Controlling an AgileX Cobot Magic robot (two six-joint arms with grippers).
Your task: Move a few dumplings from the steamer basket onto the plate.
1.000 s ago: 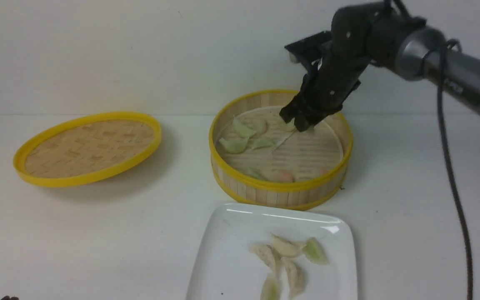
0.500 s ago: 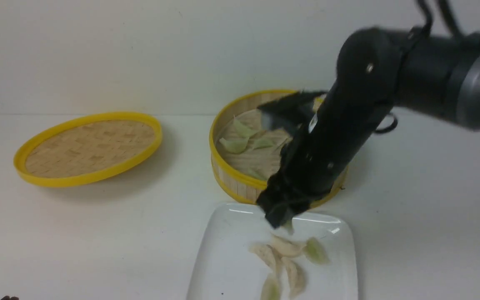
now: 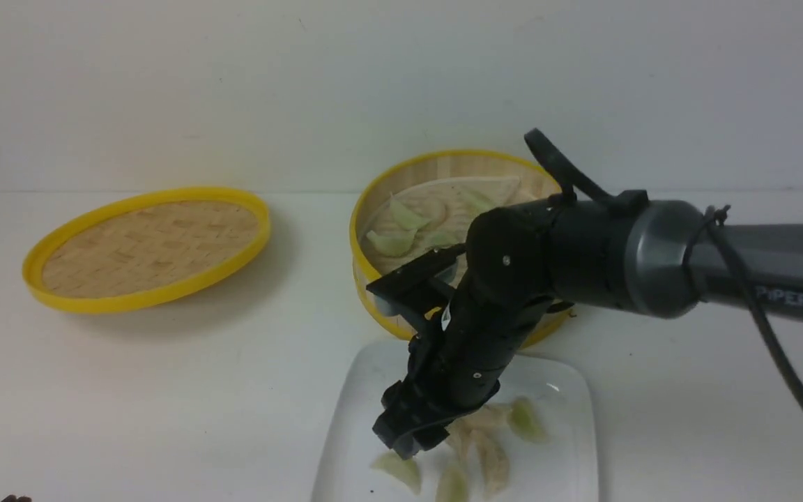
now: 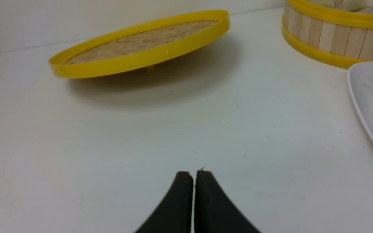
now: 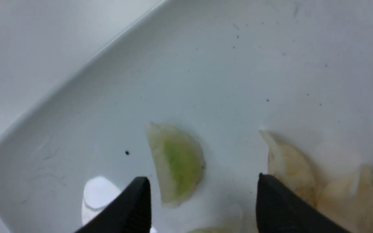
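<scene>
My right gripper [image 3: 408, 439] hangs open just above the white plate [image 3: 349, 418]. A pale green dumpling [image 5: 176, 163] lies loose on the plate between its fingertips and also shows in the front view [image 3: 400, 468]. Several more dumplings [image 3: 527, 418] lie on the plate beside it. The steamer basket [image 3: 380, 307] stands behind the plate with several green dumplings [image 3: 391, 242] in it, partly hidden by the arm. My left gripper [image 4: 193, 174] is shut and empty, low over the bare table, out of the front view.
The flat woven yellow-rimmed lid [image 3: 147, 244] rests tilted at the left of the table. The basket wall [image 4: 332, 35] and the plate's edge [image 4: 367, 106] show in the left wrist view.
My right gripper carried a green dumpling from the basket down over the plate, opened and let it go. The dumpling now lies on the plate. The left gripper has not visibly moved.
</scene>
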